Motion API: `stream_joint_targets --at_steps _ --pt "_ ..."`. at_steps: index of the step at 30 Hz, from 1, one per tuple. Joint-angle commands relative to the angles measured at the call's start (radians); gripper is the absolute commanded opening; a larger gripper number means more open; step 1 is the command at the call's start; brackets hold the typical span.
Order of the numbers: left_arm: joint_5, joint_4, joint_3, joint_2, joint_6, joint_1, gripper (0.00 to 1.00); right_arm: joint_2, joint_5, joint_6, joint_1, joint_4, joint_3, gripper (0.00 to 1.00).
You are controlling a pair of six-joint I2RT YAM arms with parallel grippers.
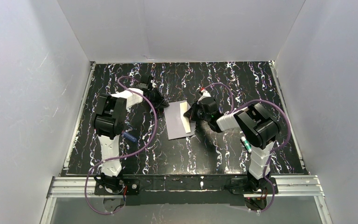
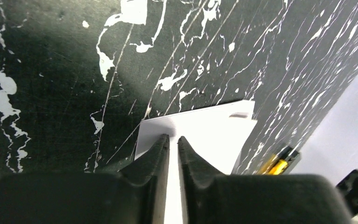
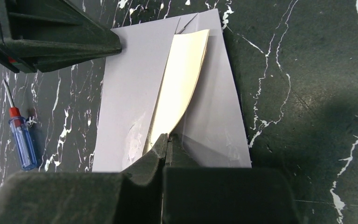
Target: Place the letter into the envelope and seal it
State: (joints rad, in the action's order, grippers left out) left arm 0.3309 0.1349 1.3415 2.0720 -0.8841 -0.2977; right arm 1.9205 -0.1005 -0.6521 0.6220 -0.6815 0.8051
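Note:
The pale lavender-grey envelope (image 1: 177, 125) (image 3: 130, 84) lies flat at the table's middle. The cream letter (image 1: 184, 113) (image 3: 182, 79) stands curved over it, its far end against the envelope's far edge. My right gripper (image 1: 193, 114) (image 3: 167, 138) is shut on the letter's right edge, lifting it off the envelope. My left gripper (image 1: 161, 103) (image 2: 173, 140) sits low over the envelope's (image 2: 205, 133) far left corner. Its jaws stand a narrow slit apart with nothing between them, only the paper showing underneath. In the right wrist view the left gripper (image 3: 114, 49) touches that corner.
A blue-handled screwdriver (image 1: 130, 137) (image 3: 22, 140) lies left of the envelope beside the left arm. A green-tipped pen-like item (image 1: 246, 143) lies by the right arm. A yellow and black object (image 2: 279, 161) shows in the left wrist view. White walls enclose the black marbled table (image 1: 205, 154).

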Motion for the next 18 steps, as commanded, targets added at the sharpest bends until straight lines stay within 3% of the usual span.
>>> stream_joint_targets --at_steps 1,5,8,12,18 --pt "0.001 0.204 0.040 -0.031 0.088 -0.018 0.22 0.045 0.060 -0.024 0.012 0.246 -0.006 0.01" --pt "0.015 0.279 0.066 -0.117 0.133 -0.018 0.44 0.035 0.054 0.003 0.010 0.285 0.015 0.01" --pt "-0.013 0.327 0.014 -0.188 0.137 -0.018 0.53 0.048 0.014 0.041 0.007 0.311 0.046 0.01" --pt "-0.033 0.365 -0.075 -0.224 0.151 -0.017 0.49 0.068 -0.027 0.051 0.007 0.334 0.081 0.01" --pt "0.084 0.339 -0.122 -0.130 0.143 -0.017 0.41 0.110 -0.083 0.027 0.007 0.310 0.111 0.01"
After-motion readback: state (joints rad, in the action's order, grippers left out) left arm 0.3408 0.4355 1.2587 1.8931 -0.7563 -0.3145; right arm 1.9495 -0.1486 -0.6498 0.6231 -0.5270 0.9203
